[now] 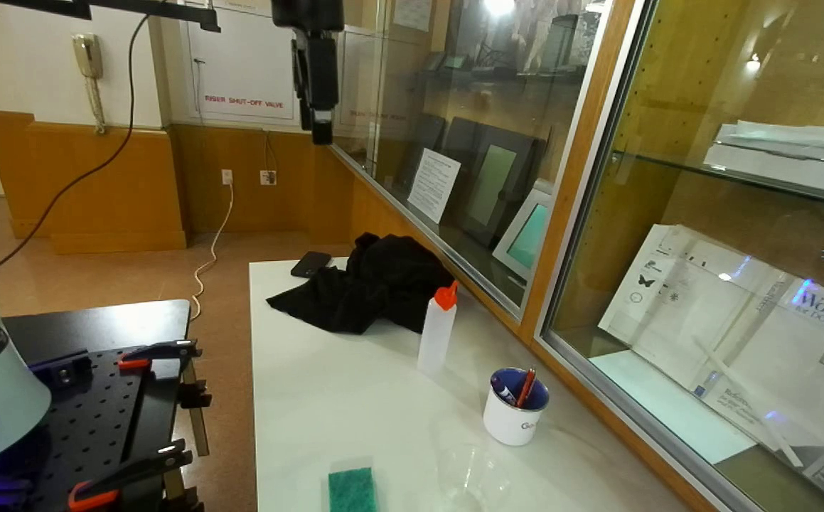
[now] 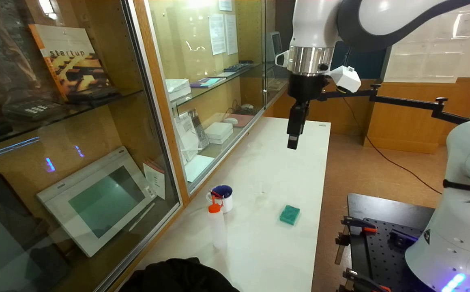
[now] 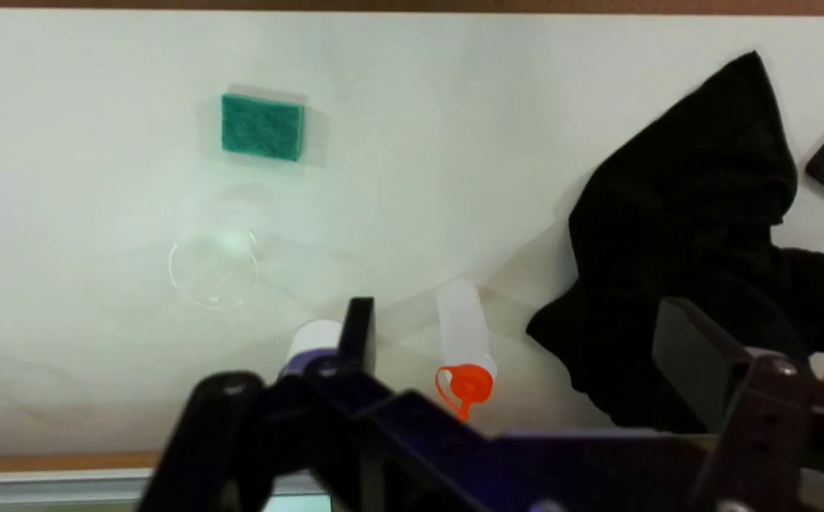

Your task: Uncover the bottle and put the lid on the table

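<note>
The white bottle (image 1: 436,338) stands upright on the white table (image 1: 298,398) near the glass cabinet. Its red-orange lid (image 1: 446,296), with a pointed tip and a thin strap, sits on top. The bottle (image 2: 218,231) and lid (image 2: 215,208) also show in an exterior view. My gripper (image 1: 321,131) hangs high above the table, apart from everything; it also shows in an exterior view (image 2: 292,142). In the wrist view, the fingers (image 3: 522,320) are wide apart with nothing held. The bottle (image 3: 461,323) and lid (image 3: 472,384) appear between them, well below.
A mug with pens (image 1: 513,423) stands close beside the bottle. A crumpled black cloth (image 1: 383,284) lies on the bottle's opposite side, with a black phone (image 1: 311,264) beyond. A green sponge (image 3: 262,128) and a clear round container (image 3: 214,269) are on the table. The glass cabinet (image 2: 170,154) borders one long side.
</note>
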`<state>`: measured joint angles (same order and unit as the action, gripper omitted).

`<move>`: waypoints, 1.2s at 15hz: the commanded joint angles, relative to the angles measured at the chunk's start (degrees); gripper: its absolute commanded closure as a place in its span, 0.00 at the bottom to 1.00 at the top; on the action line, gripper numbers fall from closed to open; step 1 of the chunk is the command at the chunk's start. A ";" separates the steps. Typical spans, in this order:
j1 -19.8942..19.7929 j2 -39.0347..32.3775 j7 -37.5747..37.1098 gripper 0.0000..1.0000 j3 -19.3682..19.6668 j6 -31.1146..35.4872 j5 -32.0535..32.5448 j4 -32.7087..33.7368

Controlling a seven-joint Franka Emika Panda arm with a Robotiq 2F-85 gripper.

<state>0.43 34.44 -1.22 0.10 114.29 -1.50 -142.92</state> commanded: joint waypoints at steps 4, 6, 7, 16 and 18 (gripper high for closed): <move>0.22 -7.97 -1.08 0.00 -0.25 15.44 -2.55 2.10; 0.24 -11.75 -1.46 0.00 -0.44 20.49 -2.88 2.92; 0.05 -13.94 -2.01 0.00 -0.66 23.29 -2.71 3.40; -0.48 -34.07 -5.89 0.00 -0.48 38.09 -2.03 10.97; -0.37 -38.07 -6.28 0.00 -0.31 38.22 -2.09 13.41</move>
<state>0.19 2.46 -6.11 -0.18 151.59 -3.58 -134.13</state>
